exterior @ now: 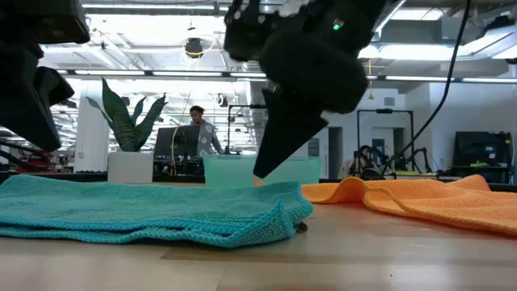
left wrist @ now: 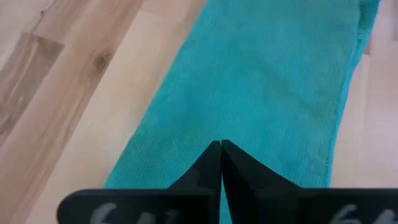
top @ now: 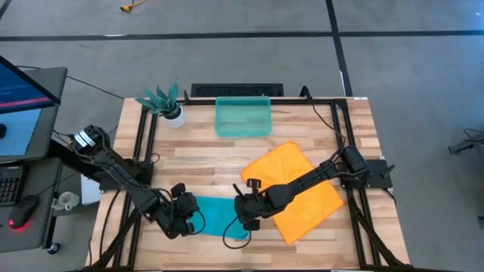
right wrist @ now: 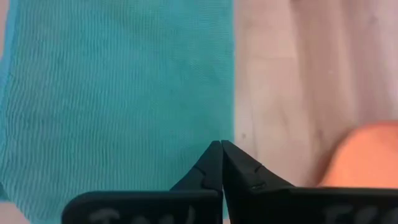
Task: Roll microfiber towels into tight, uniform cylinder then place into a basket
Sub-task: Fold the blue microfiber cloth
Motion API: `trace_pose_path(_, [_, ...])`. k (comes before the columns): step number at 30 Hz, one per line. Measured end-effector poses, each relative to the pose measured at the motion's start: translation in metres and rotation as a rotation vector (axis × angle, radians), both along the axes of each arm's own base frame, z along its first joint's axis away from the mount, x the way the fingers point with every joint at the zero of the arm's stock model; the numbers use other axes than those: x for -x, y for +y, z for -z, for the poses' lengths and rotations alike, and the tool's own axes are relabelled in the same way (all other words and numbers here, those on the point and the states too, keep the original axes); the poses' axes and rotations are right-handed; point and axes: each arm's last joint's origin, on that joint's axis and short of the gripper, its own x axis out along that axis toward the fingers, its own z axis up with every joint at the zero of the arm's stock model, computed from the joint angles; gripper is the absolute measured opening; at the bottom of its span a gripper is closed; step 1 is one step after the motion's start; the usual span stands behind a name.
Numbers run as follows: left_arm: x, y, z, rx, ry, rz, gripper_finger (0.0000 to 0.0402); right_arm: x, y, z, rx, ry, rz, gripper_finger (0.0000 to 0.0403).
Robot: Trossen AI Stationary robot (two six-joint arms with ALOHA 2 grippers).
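Both grippers are just above the teal towel (top: 215, 217), which lies flat near the front edge of the table (top: 204, 155). From my station I see the left gripper (left wrist: 221, 146) at the towel's left end with its fingers pressed together, tips meeting right over the cloth; no fabric is caught between them. Over at the towel's right edge, the right gripper (right wrist: 221, 145) has its fingers pressed together too, tips hovering over the border between cloth and bare wood. Just right of that, the orange towel (top: 299, 189) is spread out under the right arm, apart from the teal one. At the back of the table stands the basket (top: 243, 116), beside a potted plant (top: 165, 102).
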Motion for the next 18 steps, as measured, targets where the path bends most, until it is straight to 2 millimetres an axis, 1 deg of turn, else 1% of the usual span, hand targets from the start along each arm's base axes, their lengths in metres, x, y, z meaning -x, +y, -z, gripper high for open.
trace_pose_path(3, [-0.002, 0.002, 0.0, -0.003, 0.0, -0.004, 0.0, 0.008, 0.005, -0.007, 0.053, 0.013, -0.004, 0.0009])
trace_pose_path(5, [-0.004, 0.003, 0.003, 0.005, -0.006, -0.012, 0.0, 0.009, 0.009, -0.011, 0.052, -0.004, -0.01, 0.0005])
trace_pose_path(7, [-0.008, 0.004, 0.012, 0.022, 0.01, -0.003, 0.0, 0.013, 0.011, -0.011, 0.068, 0.018, -0.017, 0.0009])
trace_pose_path(10, [-0.012, 0.004, 0.03, 0.039, 0.053, 0.018, 0.0, 0.015, 0.014, -0.013, 0.082, 0.006, -0.017, 0.0018])
trace_pose_path(12, [-0.014, 0.003, 0.037, 0.025, 0.078, 0.012, 0.0, 0.016, 0.014, -0.013, 0.083, 0.008, -0.015, 0.0019])
trace_pose_path(15, [-0.016, 0.004, 0.04, 0.006, 0.087, 0.0, 0.0, 0.016, 0.014, -0.013, 0.081, 0.015, -0.017, 0.0015])
trace_pose_path(18, [-0.017, 0.011, 0.041, -0.048, 0.114, 0.007, 0.0, 0.016, 0.014, -0.013, 0.079, 0.016, -0.015, 0.0009])
